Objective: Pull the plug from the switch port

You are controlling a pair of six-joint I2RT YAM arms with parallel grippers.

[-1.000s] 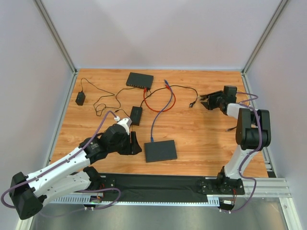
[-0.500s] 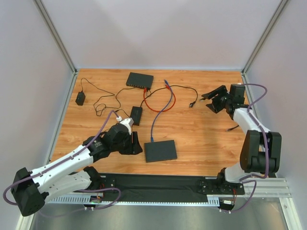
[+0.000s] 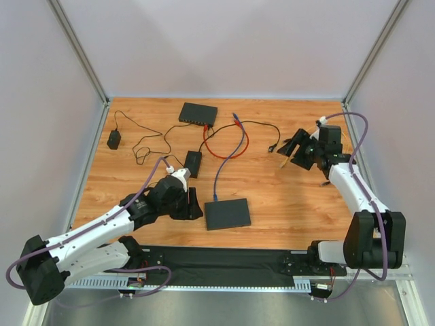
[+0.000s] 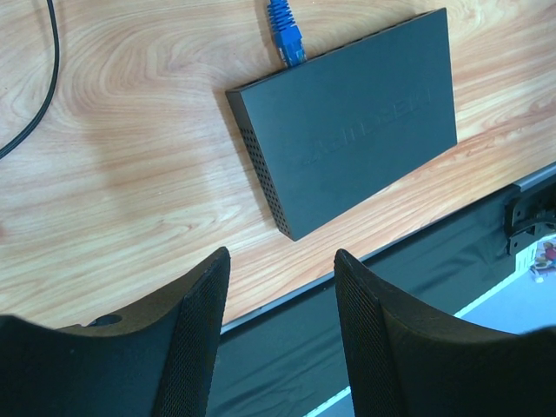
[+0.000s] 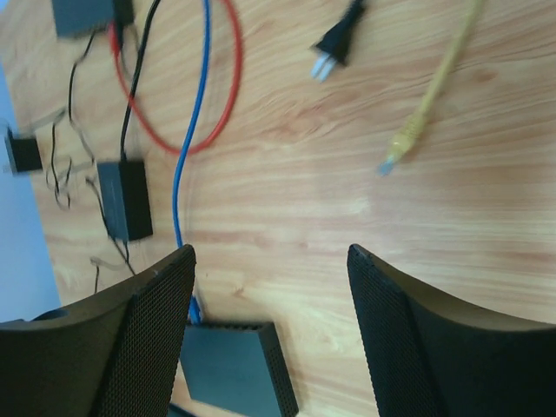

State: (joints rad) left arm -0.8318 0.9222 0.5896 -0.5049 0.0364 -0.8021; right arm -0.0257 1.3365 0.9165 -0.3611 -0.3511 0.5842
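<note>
The blue plug [image 4: 285,35] is sitting in a port on the far edge of the network switch [image 4: 356,113], which is lying flat on the wooden table [image 4: 130,174] in the upper right of the left wrist view. The left gripper [image 4: 280,269] is hovering at the bottom of that view, just short of the switch's near corner. Its fingers [image 4: 195,347] are standing moderately apart and gripping nothing. In the top view this gripper is showing just left of the switch, at lower centre of the frame.

The blue cable [image 5: 195,113] is running from the plug up the middle of the table, passing through a red cable [image 5: 236,78] loop, toward a second switch [image 3: 198,113] at upper centre.

The right gripper [image 5: 271,256] is hanging over the right part of the table, well apart from the network switch. Its fingers are spread wide with nothing held between them. In the right wrist view a yellow cable [image 5: 434,87] is lying at upper right with its end loose on the wood. A black power plug [image 5: 339,39] is lying at top centre, and a power brick [image 5: 126,200] is lying at left.
</note>
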